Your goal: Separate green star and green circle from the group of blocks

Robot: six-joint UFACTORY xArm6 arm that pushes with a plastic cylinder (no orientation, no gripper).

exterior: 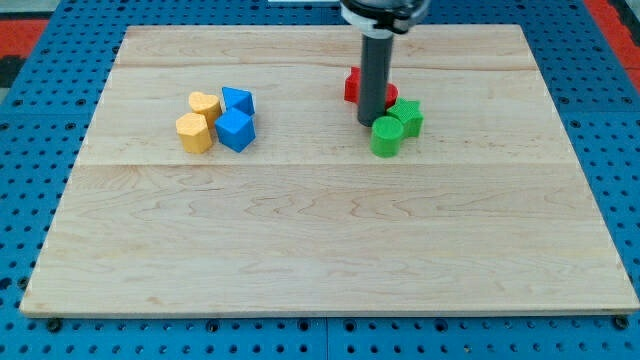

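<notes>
The green circle point(386, 136) and the green star point(406, 115) sit touching each other right of the board's centre, towards the view's top. Two red blocks stand just above and left of them, one point(352, 85) left of the rod and one point(390, 95) partly hidden behind it. The dark rod comes down from the view's top, and my tip point(367, 121) rests on the board between the red blocks and the green circle, touching or nearly touching the circle's upper left side.
A second cluster lies at the view's left: a yellow heart point(204, 104), a yellow hexagon point(194, 132), and two blue blocks point(238, 101) point(235, 130). The wooden board point(320, 250) lies on a blue perforated table.
</notes>
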